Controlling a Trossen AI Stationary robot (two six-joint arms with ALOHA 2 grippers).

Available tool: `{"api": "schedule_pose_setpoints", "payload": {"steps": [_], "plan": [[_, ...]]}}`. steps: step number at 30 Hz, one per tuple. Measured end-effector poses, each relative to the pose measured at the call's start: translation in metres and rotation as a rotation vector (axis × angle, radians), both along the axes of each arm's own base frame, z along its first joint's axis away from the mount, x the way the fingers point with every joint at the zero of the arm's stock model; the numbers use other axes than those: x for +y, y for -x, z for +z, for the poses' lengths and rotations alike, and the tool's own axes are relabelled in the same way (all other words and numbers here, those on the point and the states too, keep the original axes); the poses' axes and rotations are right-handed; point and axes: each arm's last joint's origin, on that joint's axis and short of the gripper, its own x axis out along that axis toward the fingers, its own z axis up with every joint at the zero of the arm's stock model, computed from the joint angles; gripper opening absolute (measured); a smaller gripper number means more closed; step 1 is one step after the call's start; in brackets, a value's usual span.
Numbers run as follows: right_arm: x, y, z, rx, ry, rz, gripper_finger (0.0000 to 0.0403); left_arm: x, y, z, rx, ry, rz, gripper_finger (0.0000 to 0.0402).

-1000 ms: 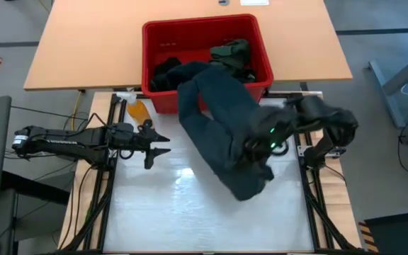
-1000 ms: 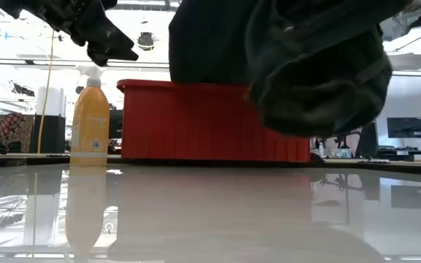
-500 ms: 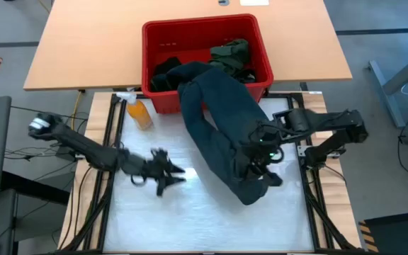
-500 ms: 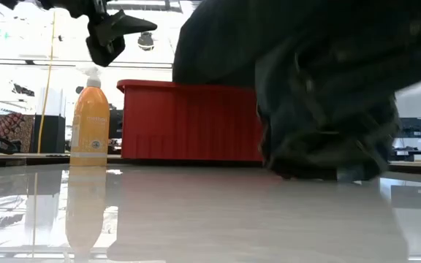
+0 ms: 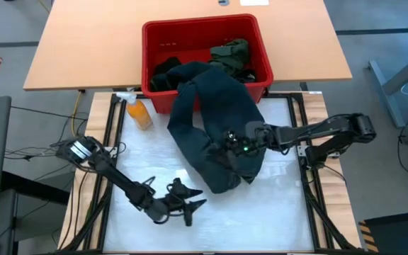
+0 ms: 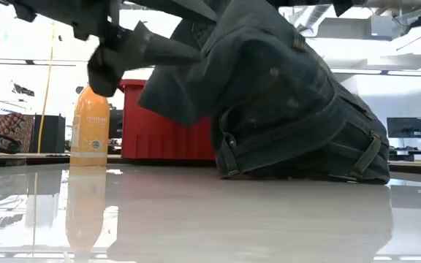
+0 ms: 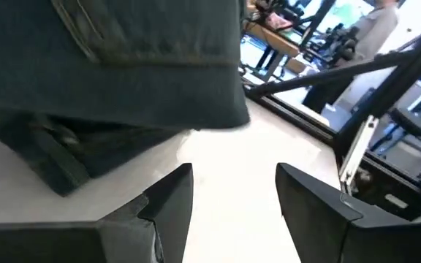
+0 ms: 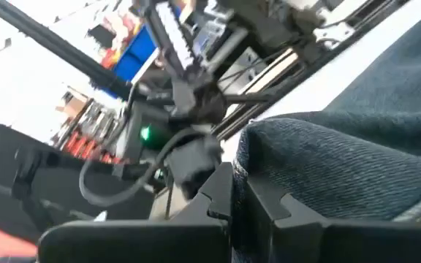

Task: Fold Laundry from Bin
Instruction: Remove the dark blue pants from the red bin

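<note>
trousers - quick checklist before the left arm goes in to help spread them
1. Right gripper shut on the trousers: ok.
2. Left gripper fingers open, holding nothing: ok.
3. Trousers fully out of the bin: not ok, one end hangs over its front rim.
4. Trousers' lower end resting on the table: ok.
5. Spray bottle upright, apart from the cloth: ok.

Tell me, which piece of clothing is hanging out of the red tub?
The dark blue-grey trousers: they trail over the bin rim onto the table, gripped by the right gripper. The olive-green piece lies inside.
</note>
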Motion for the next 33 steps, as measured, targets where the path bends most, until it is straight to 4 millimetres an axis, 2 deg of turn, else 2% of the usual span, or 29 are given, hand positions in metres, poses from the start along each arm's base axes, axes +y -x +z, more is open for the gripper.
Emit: {"api": "schedule_pose_setpoints", "payload": {"steps": [4, 10, 17, 23, 29, 33], "plan": [[-0.002, -0.001, 0.000, 0.002, -0.014, -0.091, 0.0035, 0.006, -0.004, -0.004, -0.017, 0.068, 0.050, 0.0185], [-0.008, -0.008, -0.001, -0.038, -0.066, -0.323, 0.0035, 0.015, 0.006, -0.006, -0.055, 0.100, 0.061, 0.0185], [-0.016, -0.020, -0.012, -0.056, -0.131, -0.442, 0.0035, 0.028, 0.023, -0.014, -0.145, 0.126, 0.051, 0.0188], [-0.015, -0.030, -0.018, -0.061, -0.154, -0.510, 0.0035, 0.042, 0.016, -0.013, -0.153, 0.100, 0.089, 0.0223], [-0.014, -0.046, -0.013, -0.078, -0.158, -0.504, 0.0035, 0.054, 0.007, -0.013, -0.154, 0.131, 0.059, 0.0272], [-0.014, -0.051, -0.015, -0.075, -0.157, -0.505, 0.0035, 0.062, 0.004, -0.016, -0.136, 0.142, 0.081, 0.0282]]}}
